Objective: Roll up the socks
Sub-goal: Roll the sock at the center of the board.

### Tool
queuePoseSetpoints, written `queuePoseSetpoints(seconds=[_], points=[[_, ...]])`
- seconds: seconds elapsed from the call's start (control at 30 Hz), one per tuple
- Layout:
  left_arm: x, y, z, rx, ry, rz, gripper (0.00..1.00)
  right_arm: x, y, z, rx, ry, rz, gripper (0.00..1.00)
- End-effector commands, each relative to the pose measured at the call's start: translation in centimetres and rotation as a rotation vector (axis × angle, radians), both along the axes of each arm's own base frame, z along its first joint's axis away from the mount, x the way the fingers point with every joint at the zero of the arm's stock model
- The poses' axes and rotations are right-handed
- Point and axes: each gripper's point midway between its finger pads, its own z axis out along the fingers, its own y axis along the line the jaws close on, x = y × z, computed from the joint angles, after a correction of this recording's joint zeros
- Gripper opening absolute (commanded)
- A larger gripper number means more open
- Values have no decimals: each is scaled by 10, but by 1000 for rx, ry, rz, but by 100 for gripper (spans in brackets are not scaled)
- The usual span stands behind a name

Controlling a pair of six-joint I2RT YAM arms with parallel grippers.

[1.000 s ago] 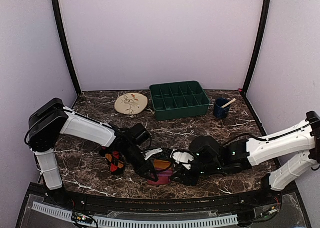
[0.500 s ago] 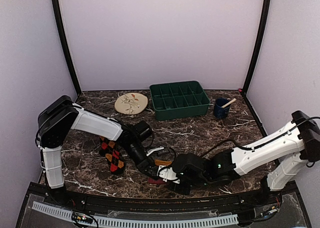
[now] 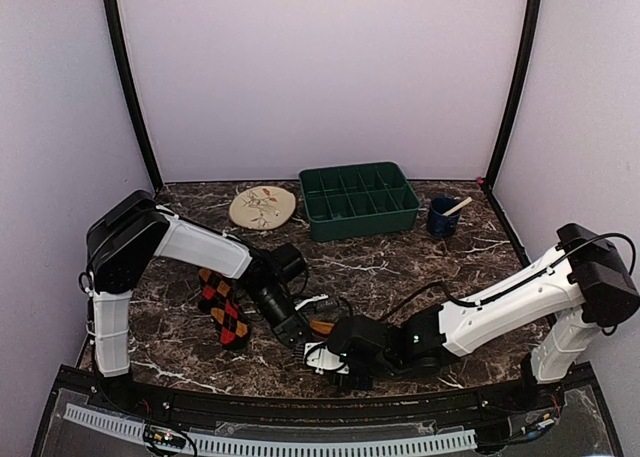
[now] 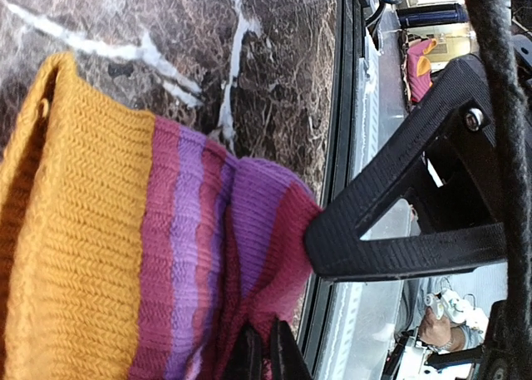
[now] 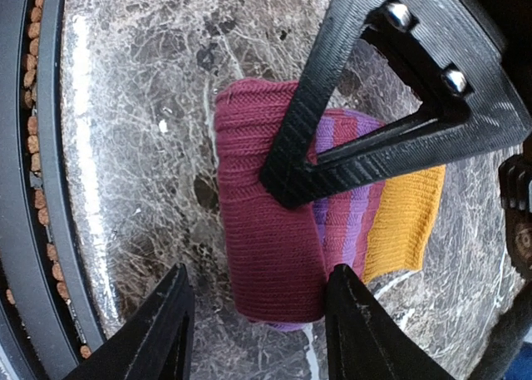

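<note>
Right wrist view showed the right gripper [image 5: 259, 280] with jaws apart, either side of the rolled magenta sock [image 5: 266, 247] (left gripper [image 4: 259, 355] pinched shut on its fabric), close to the near edge of the marble table [image 3: 400, 267]; the argyle sock [image 3: 224, 312] lay apart, leftward.

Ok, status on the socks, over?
Left fingers shut on magenta sock. Right fingers open, straddling its magenta end. Argyle sock flat, apart to the left, untouched. Nothing in the way.

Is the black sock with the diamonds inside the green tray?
No, the black sock lies flat on the table, apart from the green tray at the back.
</note>
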Motion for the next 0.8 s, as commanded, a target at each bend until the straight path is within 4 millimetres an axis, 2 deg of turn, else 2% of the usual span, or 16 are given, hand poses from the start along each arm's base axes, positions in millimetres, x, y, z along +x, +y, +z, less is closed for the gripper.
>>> queuePoseSetpoints(seconds=[0.0, 0.4, 0.77], points=[[-1, 1, 4, -17, 35, -20, 0, 1, 12, 6, 8, -43, 37, 50], [4, 2, 5, -30, 51, -18, 0, -8, 9, -15, -64, -6, 95, 46], [8, -1, 7, -51, 67, -23, 0, -1, 1, -37, -140, 4, 81, 31]])
